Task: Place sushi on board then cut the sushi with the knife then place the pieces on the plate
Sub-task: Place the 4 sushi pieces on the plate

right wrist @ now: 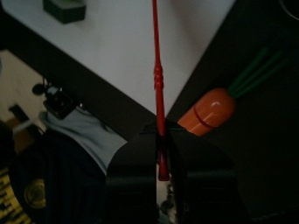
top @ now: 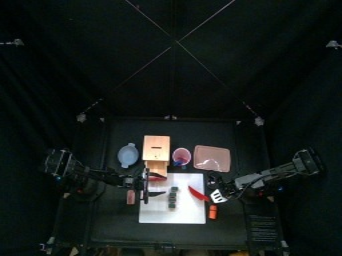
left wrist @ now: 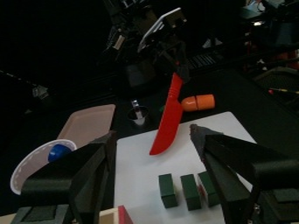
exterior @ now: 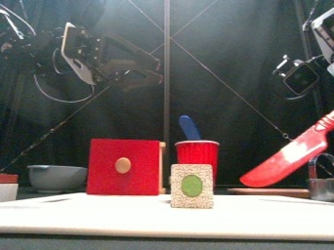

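Your right pincer [right wrist: 159, 140] is clamped tight on the red knife [exterior: 294, 156], blade raised over the white cutting board's [top: 191, 182] right side. Press down off-square and the blade could twist in the grip, or shove the sushi roll [left wrist: 187, 189] at the board's middle sideways. Your left pincer [left wrist: 152, 153] hangs wide open over the roll, touching nothing, so nothing braces it, and the carrot [right wrist: 211, 112] just off the board's right edge could get knocked.

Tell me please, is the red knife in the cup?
Out: the right gripper holds the red knife over the board; only the blue knife stands in the cup.
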Tool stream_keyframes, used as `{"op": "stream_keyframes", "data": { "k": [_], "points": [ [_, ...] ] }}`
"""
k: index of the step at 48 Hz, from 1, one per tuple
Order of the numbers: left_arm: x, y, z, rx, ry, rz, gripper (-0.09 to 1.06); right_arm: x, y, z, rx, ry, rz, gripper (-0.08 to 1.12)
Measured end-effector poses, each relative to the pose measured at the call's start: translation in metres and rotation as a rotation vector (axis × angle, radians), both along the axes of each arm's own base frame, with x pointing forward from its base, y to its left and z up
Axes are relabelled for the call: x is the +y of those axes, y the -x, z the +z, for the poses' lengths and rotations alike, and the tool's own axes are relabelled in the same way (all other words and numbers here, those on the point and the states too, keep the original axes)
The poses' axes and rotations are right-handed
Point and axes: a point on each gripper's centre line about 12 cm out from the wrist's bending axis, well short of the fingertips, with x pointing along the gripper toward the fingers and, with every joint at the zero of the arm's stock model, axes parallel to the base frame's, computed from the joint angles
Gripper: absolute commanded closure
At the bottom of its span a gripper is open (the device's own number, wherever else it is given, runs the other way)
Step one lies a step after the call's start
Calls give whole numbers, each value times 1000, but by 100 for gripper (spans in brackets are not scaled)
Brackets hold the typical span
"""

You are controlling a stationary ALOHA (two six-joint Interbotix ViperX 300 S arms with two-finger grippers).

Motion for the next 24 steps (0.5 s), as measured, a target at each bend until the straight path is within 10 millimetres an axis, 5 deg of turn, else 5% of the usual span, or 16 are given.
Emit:
{"op": "stream_keyframes", "data": {
  "k": [6,17,24],
  "points": [
    [0,0,-3,9,-1,0,-2,9,-5,-4,12,6,-63,56],
    [-1,1,-13,36,-27,-23,-2,27,-27,-24,4,-10,-60,24],
    [-2,2,-14,39,-43,-37,-2,37,-46,-37,6,-3,-37,21]
  ]
}}
